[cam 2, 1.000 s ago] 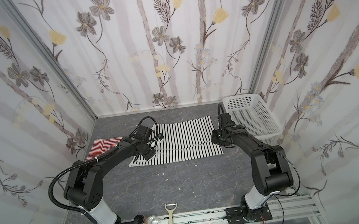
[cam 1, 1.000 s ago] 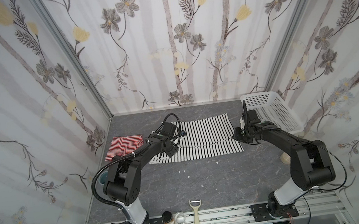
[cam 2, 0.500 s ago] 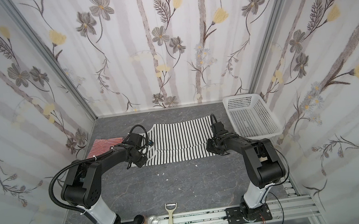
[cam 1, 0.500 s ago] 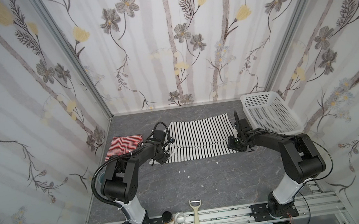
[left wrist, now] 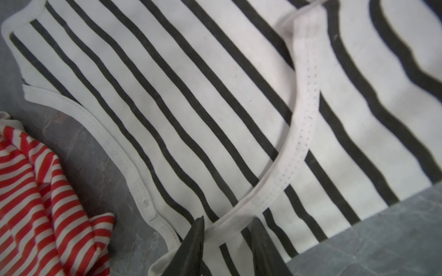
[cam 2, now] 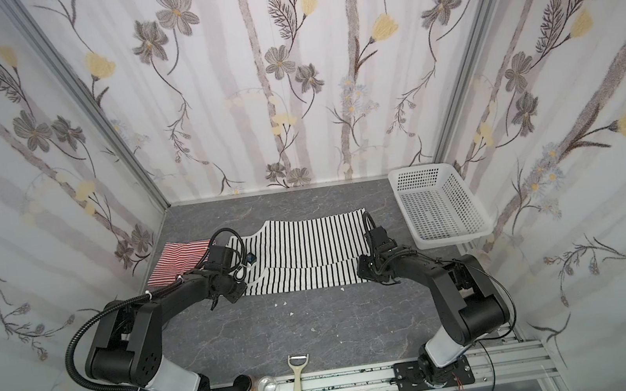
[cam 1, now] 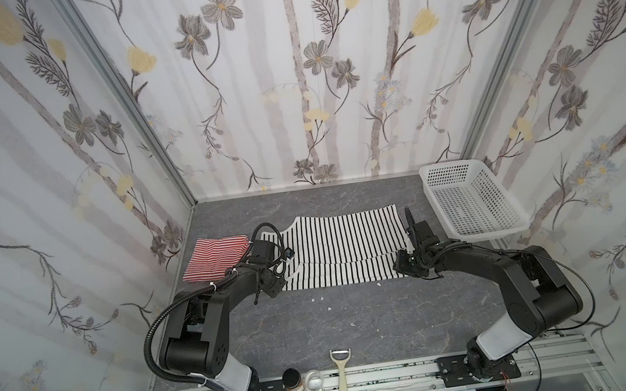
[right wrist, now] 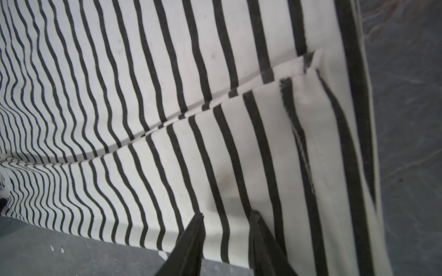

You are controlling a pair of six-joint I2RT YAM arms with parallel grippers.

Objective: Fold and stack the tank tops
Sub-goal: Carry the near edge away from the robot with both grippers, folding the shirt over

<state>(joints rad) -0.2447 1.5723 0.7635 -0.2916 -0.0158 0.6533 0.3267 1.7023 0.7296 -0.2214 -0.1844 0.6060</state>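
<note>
**Black-striped tank top, part-folded, centre of table**

The black-striped tank top [cam 1: 346, 241] is laid flat across the middle of the grey table [cam 1: 340, 324]. Its strap end is turned towards the left arm and its hem towards the right. A crease is seen running across it, parallel to the near edge, with a layer lapped over there. This is judged to be a lengthwise fold in progress.

The left gripper [left wrist: 228, 222] is set at the near strap corner, with the white armhole edging passing between its fingers. The right gripper [right wrist: 227, 215] is set at the near hem corner. Opposite corners are taken so that the edge can be kept straight and level.

On both grippers the jaws are held a little apart, and flat cloth is visible in the gap. Nothing is seen to be clamped.

The red-and-white tank top [cam 1: 213, 259] is kept just beside the strap end, rumpled and, by the look of it, loosely folded. It is judged to mark the stacking spot. A white basket [cam 1: 451, 165] is stood clear at the far right.
</note>
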